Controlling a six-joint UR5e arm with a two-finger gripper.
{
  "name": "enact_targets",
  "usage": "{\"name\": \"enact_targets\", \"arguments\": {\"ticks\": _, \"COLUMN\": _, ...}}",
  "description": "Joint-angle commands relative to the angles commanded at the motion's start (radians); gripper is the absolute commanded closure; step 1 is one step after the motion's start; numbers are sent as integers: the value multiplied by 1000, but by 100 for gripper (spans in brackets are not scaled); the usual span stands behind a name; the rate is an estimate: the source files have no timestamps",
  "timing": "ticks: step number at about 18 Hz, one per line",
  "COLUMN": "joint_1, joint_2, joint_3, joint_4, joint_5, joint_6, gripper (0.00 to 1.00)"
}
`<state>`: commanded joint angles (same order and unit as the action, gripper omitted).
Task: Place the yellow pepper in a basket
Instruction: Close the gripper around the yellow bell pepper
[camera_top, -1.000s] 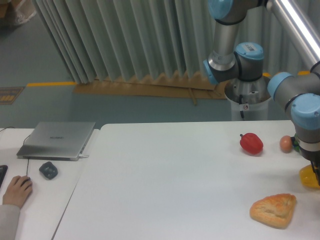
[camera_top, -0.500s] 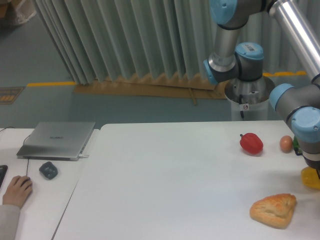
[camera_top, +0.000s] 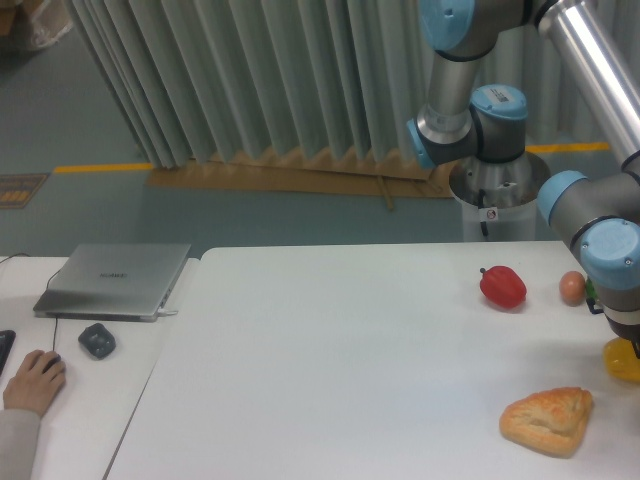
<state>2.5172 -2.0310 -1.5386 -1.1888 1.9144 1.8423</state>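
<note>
Yellow pepper (camera_top: 622, 360) one; red pepper (camera_top: 503, 286) one.

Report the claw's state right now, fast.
Claw: mostly cut off at the frame's right edge, directly over the yellow pepper; cannot tell if open, closed or holding it.

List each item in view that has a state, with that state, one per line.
yellow pepper: at the right frame edge, under the arm, partly cut off.
tool: out of view, fingers not visible.
red pepper: on the table, untouched.
egg: on the table.
pastry: lying flat.
laptop: lid closed.
</note>
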Motion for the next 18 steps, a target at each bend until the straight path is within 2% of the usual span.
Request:
{"name": "enact_targets", "arguments": {"ticks": 4, "joint_1": -2, "joint_2": 24, "joint_3": 8, "joint_4": -12, "joint_5": -14, "joint_6": -11, "gripper": 0}}
{"name": "enact_targets", "arguments": {"ticks": 5, "joint_1": -2, "joint_2": 35, "joint_3": 17, "joint_4": -31, "joint_5": -49, "joint_6": -14, "gripper": 0}}
{"name": "enact_targets", "arguments": {"ticks": 8, "joint_1": -3, "joint_2": 58, "joint_3": 17, "joint_4": -60, "joint_5": -61, "joint_6": -14, "gripper": 0}}
{"name": "enact_targets", "arguments": {"ticks": 18, "joint_1": -6, "joint_2": 9, "joint_3": 6, "joint_4": -28, "joint_5": -60, "joint_6": -29, "gripper": 0}}
